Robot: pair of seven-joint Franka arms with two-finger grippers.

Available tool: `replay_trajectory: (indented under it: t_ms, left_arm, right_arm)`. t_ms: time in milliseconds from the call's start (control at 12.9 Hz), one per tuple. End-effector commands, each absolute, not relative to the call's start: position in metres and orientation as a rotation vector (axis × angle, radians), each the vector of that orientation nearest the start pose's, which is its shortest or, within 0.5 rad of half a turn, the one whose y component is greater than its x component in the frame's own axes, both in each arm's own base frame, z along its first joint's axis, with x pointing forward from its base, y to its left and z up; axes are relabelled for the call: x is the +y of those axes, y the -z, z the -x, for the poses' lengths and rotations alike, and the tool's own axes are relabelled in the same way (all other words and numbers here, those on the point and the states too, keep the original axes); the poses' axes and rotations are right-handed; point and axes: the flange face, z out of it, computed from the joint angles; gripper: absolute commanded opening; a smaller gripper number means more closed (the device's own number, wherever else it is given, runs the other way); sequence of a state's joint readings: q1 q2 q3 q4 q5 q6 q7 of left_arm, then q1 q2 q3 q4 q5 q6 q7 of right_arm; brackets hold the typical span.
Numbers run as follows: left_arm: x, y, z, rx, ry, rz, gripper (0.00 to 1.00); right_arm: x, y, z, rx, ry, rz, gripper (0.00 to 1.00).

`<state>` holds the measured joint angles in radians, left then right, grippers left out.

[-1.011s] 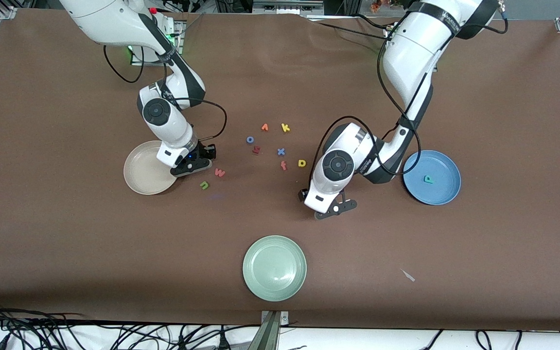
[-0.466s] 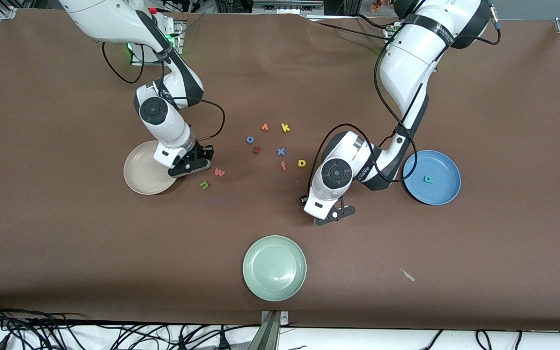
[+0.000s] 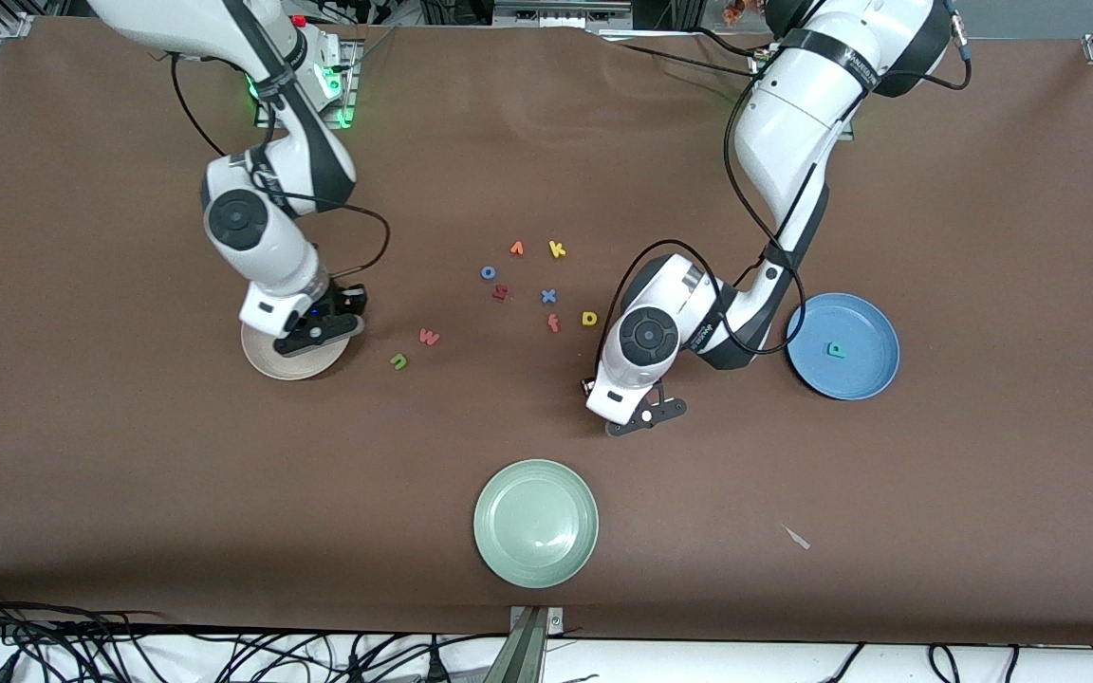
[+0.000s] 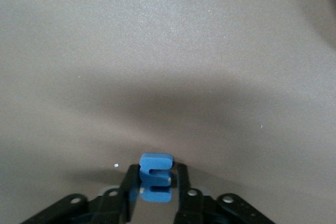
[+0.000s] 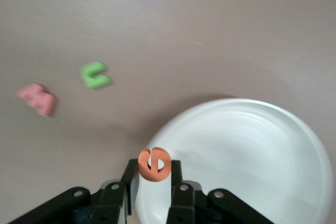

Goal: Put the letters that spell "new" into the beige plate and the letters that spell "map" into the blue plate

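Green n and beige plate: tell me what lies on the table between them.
Only bare brown table between the green n and the beige plate, as the front view shows.

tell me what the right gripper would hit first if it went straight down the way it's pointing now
Most likely the beige plate. The right gripper, shut on the orange e, points down over the plate's rim, so the e would probably touch the plate first. Depth is unclear; it could just catch the rim or the table beside it.

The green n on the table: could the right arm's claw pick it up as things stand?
Probably not yet: the right claw is shut on the orange e over the beige plate. The green n lies uncovered beside that plate.
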<state>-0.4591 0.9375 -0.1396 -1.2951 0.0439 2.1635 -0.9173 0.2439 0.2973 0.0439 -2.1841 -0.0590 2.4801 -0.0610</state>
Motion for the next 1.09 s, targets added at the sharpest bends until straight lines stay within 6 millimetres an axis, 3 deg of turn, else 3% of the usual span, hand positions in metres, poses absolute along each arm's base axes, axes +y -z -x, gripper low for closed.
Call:
replay_trajectory:
  t_ms: [0, 78, 155, 233, 311, 544, 777, 1011]
  left_arm:
    - [-0.397, -0.169, -0.628, -0.522, -0.148, 3.106, 0.15]
    - [-0.396, -0.172, -0.629, -0.474, -0.134, 3.109, 0.07]
    - [-0.394, -0.175, -0.631, -0.453, -0.134, 3.108, 0.01]
    - [-0.39, -0.185, -0.634, -0.428, -0.122, 3.109, 0.0]
    - [-0.381, -0.194, -0.637, -0.398, -0.146, 3.095, 0.0]
    - [-0.337, -0.231, -0.644, -0.208, -0.304, 3.038, 0.0]
    - [-0.294, -0.249, -0.64, -0.003, -0.486, 2.978, 0.0]
    - [-0.257, -0.26, -0.628, 0.094, -0.467, 2.939, 0.0]
  right_arm:
    - [0.119, -0.255, -0.537, -0.689, -0.03, 3.105, 0.22]
    - [0.118, -0.254, -0.536, -0.687, -0.035, 3.105, 0.26]
    - [0.115, -0.252, -0.535, -0.665, -0.042, 3.107, 0.36]
    - [0.114, -0.25, -0.534, -0.641, -0.049, 3.11, 0.61]
    - [0.114, -0.25, -0.534, -0.629, -0.049, 3.108, 0.73]
    - [0.12, -0.25, -0.536, -0.576, -0.037, 3.113, 0.76]
    - [0.154, -0.248, -0.541, -0.509, -0.016, 3.106, 0.76]
    - [0.191, -0.23, -0.554, -0.456, 0.005, 3.087, 0.76]
